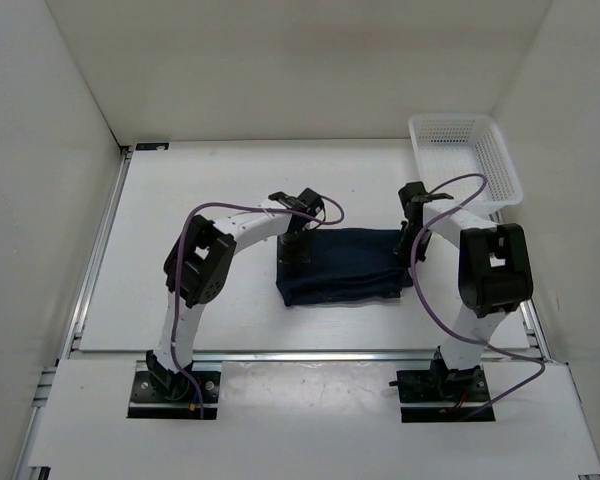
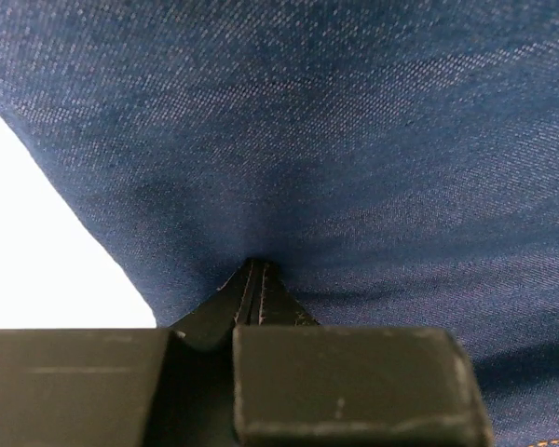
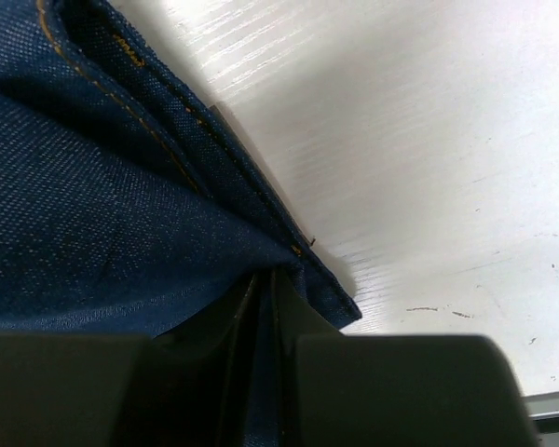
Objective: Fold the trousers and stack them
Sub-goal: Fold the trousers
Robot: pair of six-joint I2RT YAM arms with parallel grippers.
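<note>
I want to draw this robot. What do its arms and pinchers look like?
The left arm and right arm are white tubes with chunky black joints, standing on black bases. A thin purple cable loops along each one. The left gripper and right gripper are black, with two flat, blocky fingers.

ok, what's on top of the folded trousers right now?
Only the two grippers: left gripper pinching the trousers at their left end, right gripper at the right edge. Inner folds are hidden.

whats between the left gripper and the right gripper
The folded jeans fill the stretch from the left gripper to the right gripper, clearest in the top external view.
</note>
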